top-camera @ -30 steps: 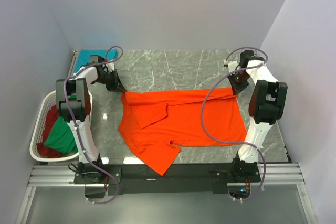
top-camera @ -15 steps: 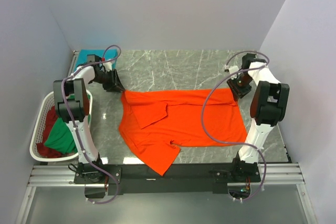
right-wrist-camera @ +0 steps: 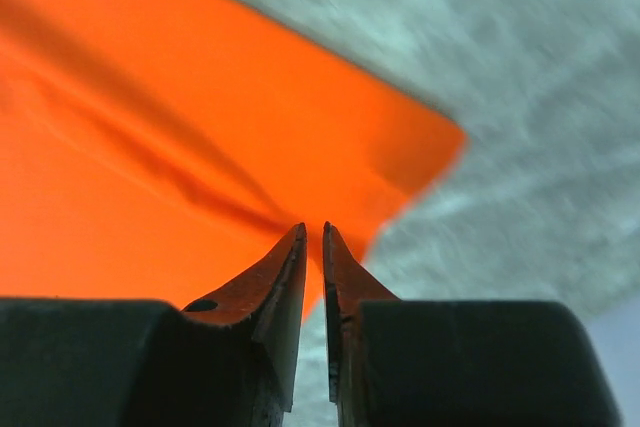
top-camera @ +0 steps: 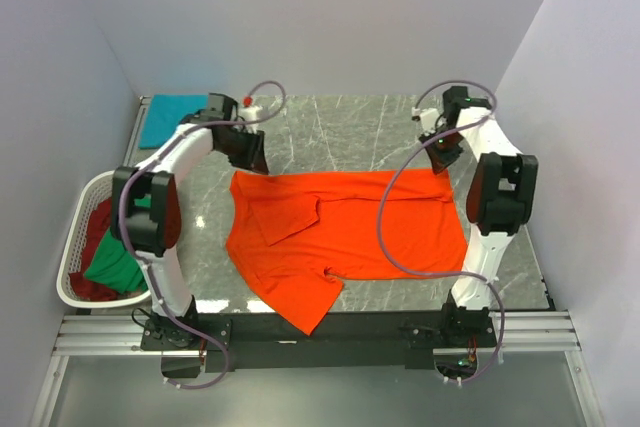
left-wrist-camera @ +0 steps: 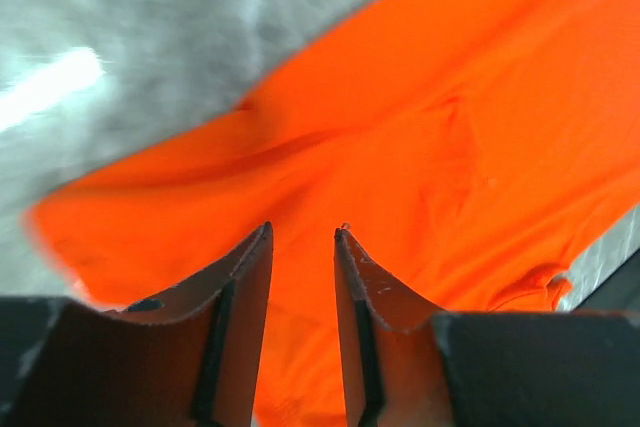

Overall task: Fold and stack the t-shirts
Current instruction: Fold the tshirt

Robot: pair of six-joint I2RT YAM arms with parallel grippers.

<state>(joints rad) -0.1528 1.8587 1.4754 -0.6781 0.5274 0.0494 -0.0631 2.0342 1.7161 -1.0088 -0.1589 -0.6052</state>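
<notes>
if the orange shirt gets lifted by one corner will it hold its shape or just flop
Likely floppy: the orange shirt lies flat with soft creases and a flap folded over, so it should drape. Probably light, being thin cloth. On the smooth stone table it may slide and bunch if pushed.

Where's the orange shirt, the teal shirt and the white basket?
orange t-shirt (top-camera: 350,237), top view, middle of its body.
teal t-shirt (top-camera: 172,117), top view, its middle.
laundry basket (top-camera: 95,299), top view, its near rim.
</notes>
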